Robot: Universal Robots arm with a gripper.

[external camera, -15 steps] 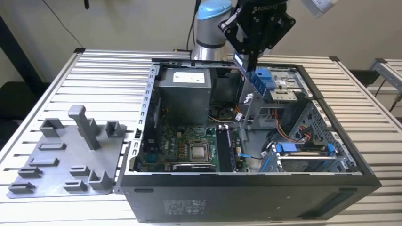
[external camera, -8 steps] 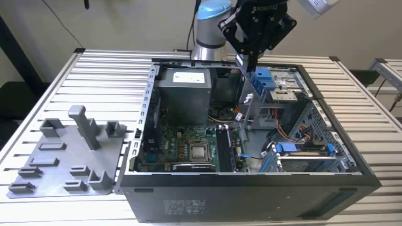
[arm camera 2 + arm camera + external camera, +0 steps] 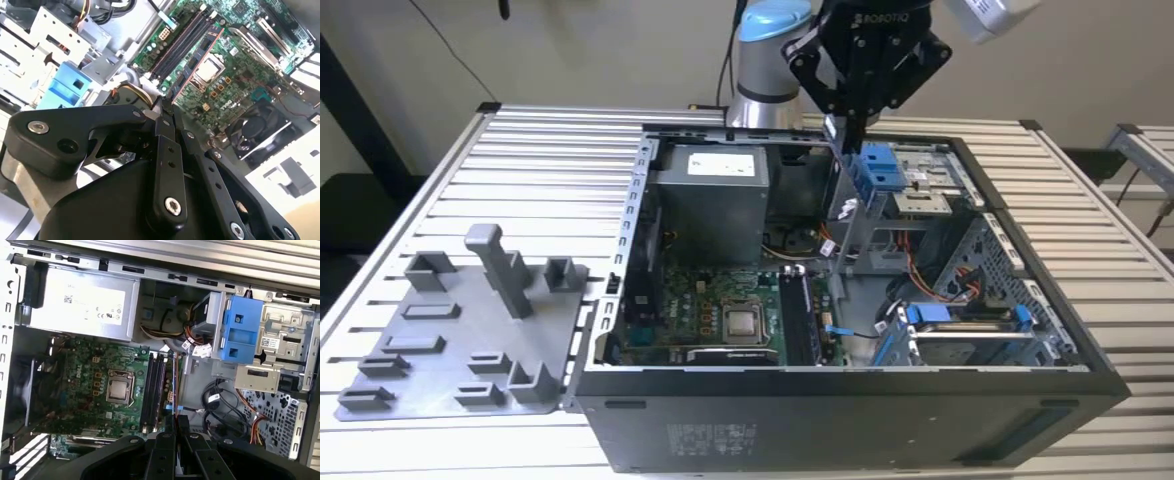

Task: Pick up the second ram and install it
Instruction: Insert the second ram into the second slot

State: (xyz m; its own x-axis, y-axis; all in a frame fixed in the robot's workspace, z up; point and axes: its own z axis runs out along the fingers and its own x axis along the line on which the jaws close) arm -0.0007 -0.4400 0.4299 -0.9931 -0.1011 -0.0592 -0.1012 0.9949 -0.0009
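My gripper point(image 3: 845, 118) hangs over the open computer case point(image 3: 854, 385), above its back half. It is shut on the second ram point(image 3: 197, 62), a thin board seen edge-on and sticking out from between the fingers point(image 3: 161, 111) towards the motherboard point(image 3: 235, 75). In the first wrist view the same ram point(image 3: 175, 385) shows as a narrow line running beside the black memory slots point(image 3: 152, 390), clear above them. In the exterior view the slots point(image 3: 797, 315) lie beside the processor point(image 3: 744, 322), lower and nearer the front than the gripper.
A grey plastic tray point(image 3: 454, 340) with upright blocks lies on the slatted table at the exterior view's left. Inside the case are a power supply point(image 3: 710, 195), blue drive brackets point(image 3: 881, 170), loose cables point(image 3: 220, 405) and a fan point(image 3: 255, 132).
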